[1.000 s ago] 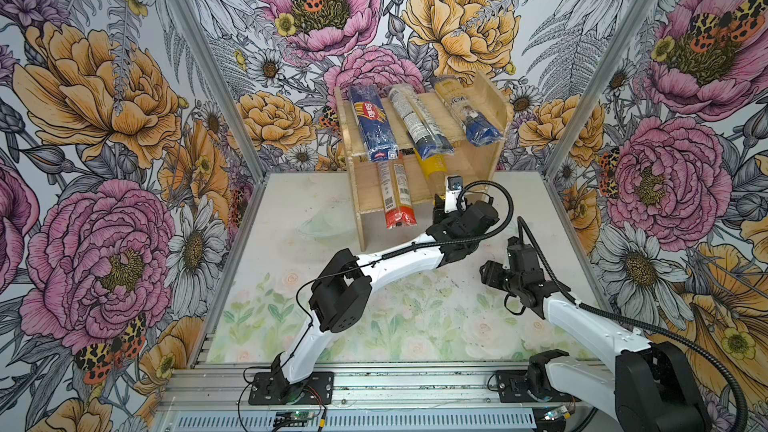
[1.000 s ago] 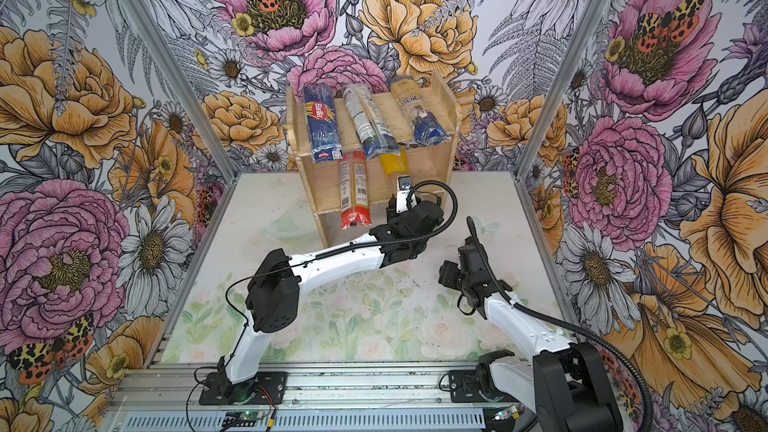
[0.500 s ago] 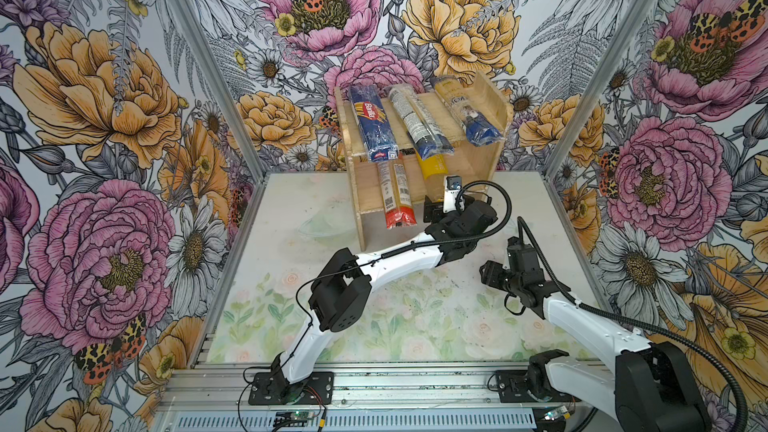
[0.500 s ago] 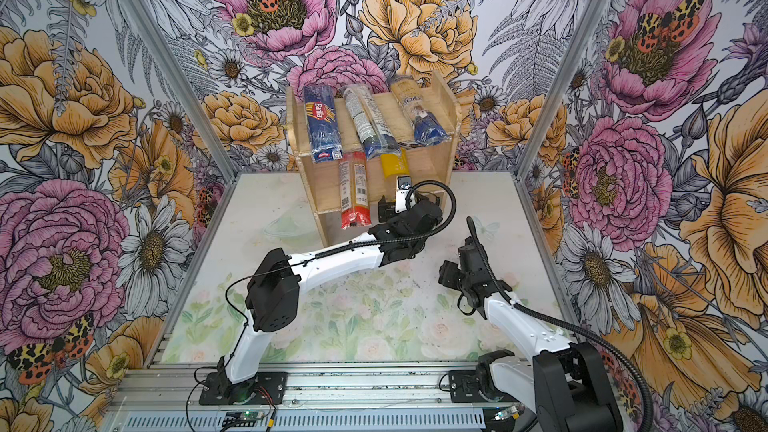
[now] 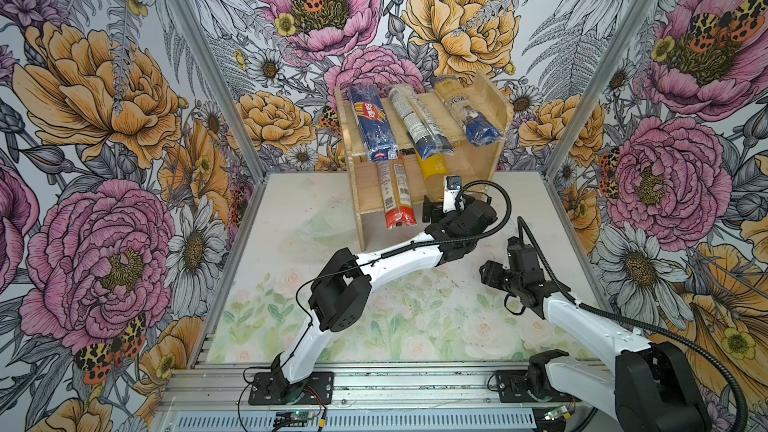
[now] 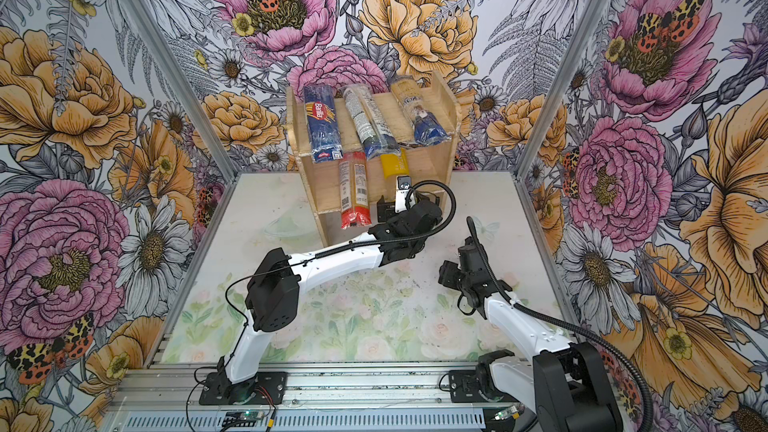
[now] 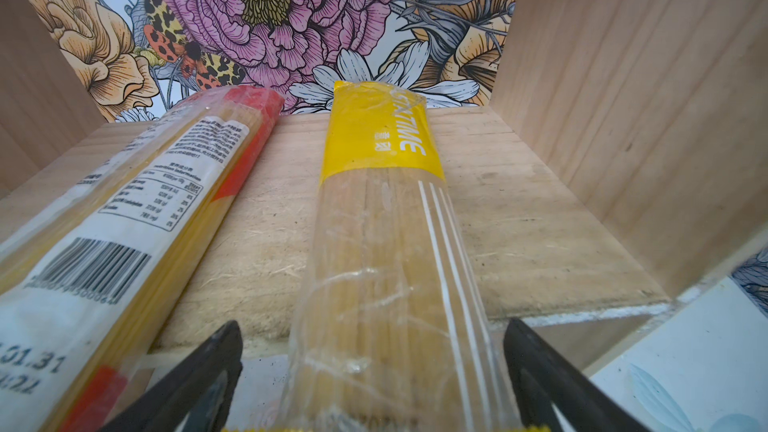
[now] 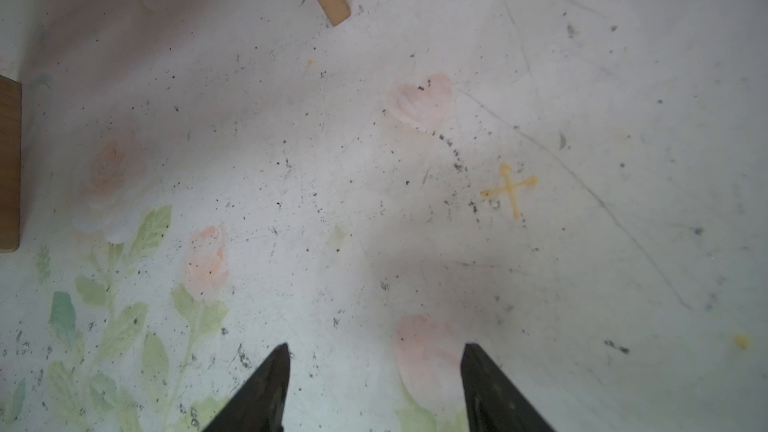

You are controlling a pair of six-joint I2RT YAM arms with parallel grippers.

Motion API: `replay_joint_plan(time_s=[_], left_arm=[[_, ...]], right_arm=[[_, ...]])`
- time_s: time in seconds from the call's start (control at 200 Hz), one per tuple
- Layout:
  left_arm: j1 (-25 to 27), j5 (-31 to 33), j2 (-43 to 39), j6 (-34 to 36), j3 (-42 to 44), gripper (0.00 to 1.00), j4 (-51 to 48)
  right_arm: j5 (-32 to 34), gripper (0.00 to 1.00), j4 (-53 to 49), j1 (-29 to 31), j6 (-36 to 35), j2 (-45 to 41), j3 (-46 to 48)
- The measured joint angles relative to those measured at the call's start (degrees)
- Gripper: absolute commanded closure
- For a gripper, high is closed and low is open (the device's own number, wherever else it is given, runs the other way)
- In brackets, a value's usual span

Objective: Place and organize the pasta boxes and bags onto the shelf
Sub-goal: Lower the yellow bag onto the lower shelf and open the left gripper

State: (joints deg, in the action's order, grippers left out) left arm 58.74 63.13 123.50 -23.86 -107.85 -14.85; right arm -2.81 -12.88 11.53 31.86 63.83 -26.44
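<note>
The left gripper (image 7: 372,326) is hanging at the front of the shelf (image 5: 478,160) with its jaws spread wide. One jaw is standing on each side of the yellow-ended pack (image 7: 374,222), and a gap is showing on both sides, so it is gripping nothing. That pack is lying lengthwise on the lower tier, with its near end running out past the board's front edge between the jaws. Just beside it the red-ended pack (image 7: 166,184) is lying at a slight angle, and in both top views its red end is sticking out past the front edge. A narrow strip of bare board is separating the two packs. A wider bare stretch is lying between the yellow-ended pack and the right side panel (image 7: 623,118), which is closing off that side. The back is standing open to the floral wall (image 7: 270,14). On the top tier the dark blue Barilla pack (image 5: 372,122), the clear/blue pack with white label (image 5: 417,122) and the yellow-and-blue pack (image 5: 469,118) are lying side by side, their front ends overhanging the lower tier. The right gripper (image 8: 376,347) is hovering well apart from the shelf over the table (image 8: 415,201), jaws parted around nothing, near a yellow cross mark (image 8: 510,189). The table in front of the shelf is lying open.
</note>
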Motion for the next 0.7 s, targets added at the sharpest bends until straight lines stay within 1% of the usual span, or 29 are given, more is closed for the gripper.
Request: replay_joint_plan(time_s=[0.701], left_arm=[[0.00, 0.02, -0.15, 0.50, 0.04, 0.01, 0.00]], right_arm=[[0.02, 0.33, 0.00, 0.00, 0.00, 0.00, 0.00]])
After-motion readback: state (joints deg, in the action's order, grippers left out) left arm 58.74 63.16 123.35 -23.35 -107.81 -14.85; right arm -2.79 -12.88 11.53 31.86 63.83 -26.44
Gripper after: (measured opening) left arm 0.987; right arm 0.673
